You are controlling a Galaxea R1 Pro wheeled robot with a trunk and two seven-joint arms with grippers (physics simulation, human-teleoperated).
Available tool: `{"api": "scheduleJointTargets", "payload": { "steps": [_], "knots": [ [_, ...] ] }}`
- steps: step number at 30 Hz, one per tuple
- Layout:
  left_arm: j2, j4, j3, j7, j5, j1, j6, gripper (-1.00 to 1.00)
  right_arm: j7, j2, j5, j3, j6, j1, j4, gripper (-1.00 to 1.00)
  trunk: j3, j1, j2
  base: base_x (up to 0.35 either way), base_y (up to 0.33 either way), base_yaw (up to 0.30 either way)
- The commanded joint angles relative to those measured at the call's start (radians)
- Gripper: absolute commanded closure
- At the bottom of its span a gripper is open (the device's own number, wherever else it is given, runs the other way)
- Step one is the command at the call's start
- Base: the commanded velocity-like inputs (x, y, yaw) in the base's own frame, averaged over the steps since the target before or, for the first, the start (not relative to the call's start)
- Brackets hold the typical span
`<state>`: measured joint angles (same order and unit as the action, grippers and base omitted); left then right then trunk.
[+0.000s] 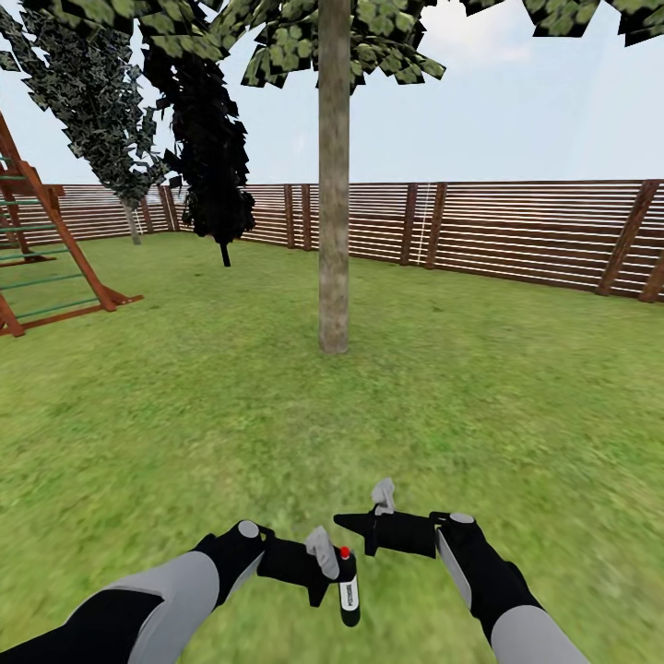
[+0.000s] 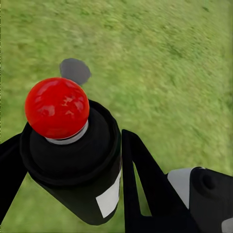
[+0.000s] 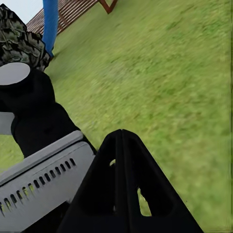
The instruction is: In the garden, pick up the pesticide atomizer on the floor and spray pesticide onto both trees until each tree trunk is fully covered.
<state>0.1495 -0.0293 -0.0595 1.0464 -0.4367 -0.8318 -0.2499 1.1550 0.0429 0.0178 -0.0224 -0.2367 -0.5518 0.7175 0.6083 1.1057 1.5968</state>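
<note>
Now | left fingers point(image 1: 325, 564) clamp pesticide atomizer point(image 1: 348, 588) | right fingers point(image 1: 369, 513) state unclear, extended forward

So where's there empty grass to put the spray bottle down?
Plenty. The widest bare stretch lies between the grippers and the tree trunk, running right toward the fence. More open grass sits left of the trunk, up to the wooden playset. It is crowded only low down, where the left gripper holds the pesticide atomizer beside the right gripper.
</note>
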Motion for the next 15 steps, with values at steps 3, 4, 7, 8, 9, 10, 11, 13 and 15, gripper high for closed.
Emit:
{"api": "scheduleJointTargets", "payload": {
  "steps": [3, 4, 7, 8, 9, 10, 11, 13, 15],
  "knots": [
    [-0.001, -0.001, -0.003, 0.001, 0.003, 0.000, -0.005, 1.00, -0.032, -0.004, 0.001, 0.002, -0.006, 0.000, 0.002, 1.00, 0.001, 0.000, 0.001, 0.000, 0.000, 0.000],
    [-0.001, -0.001, -0.003, 0.001, 0.003, 0.000, -0.005, 1.00, -0.044, -0.005, 0.001, 0.002, -0.005, 0.000, 0.002, 1.00, 0.001, 0.000, 0.001, 0.000, 0.000, 0.000],
    [-0.001, -0.001, -0.003, 0.000, 0.003, 0.000, -0.005, 1.00, -0.099, -0.007, -0.027, 0.002, -0.003, 0.000, 0.002, 1.00, 0.001, 0.000, 0.001, 0.000, 0.000, 0.000],
    [-0.001, -0.001, -0.003, 0.000, 0.003, 0.000, -0.005, 1.00, -0.103, -0.007, -0.032, 0.002, -0.003, 0.000, 0.002, 1.00, 0.001, 0.000, 0.001, 0.000, 0.000, 0.000],
    [-0.001, -0.001, -0.003, 0.000, 0.003, 0.000, -0.005, 1.00, -0.106, -0.007, -0.035, 0.002, -0.003, 0.000, 0.002, 1.00, 0.001, 0.000, 0.001, 0.000, 0.000, 0.000],
    [-0.001, -0.001, -0.003, 0.000, 0.003, 0.000, -0.005, 1.00, -0.108, -0.008, -0.037, 0.001, -0.003, 0.000, 0.002, 1.00, 0.001, 0.000, 0.001, 0.000, 0.000, 0.000],
    [-0.001, -0.001, -0.003, 0.000, 0.003, 0.000, -0.005, 1.00, -0.110, -0.008, -0.038, 0.001, -0.003, 0.000, 0.002, 1.00, 0.001, 0.000, 0.001, 0.000, 0.000, 0.000],
    [-0.001, -0.001, -0.003, 0.000, 0.003, 0.000, -0.005, 1.00, -0.111, -0.007, -0.040, 0.001, -0.001, 0.000, 0.002, 1.00, 0.001, 0.000, 0.001, 0.000, 0.000, 0.000],
    [-0.001, -0.001, -0.003, 0.000, 0.003, 0.000, -0.005, 1.00, -0.111, -0.006, -0.040, 0.001, 0.000, 0.000, 0.002, 1.00, 0.001, 0.000, 0.001, 0.000, 0.000, 0.000]
  ]
}}
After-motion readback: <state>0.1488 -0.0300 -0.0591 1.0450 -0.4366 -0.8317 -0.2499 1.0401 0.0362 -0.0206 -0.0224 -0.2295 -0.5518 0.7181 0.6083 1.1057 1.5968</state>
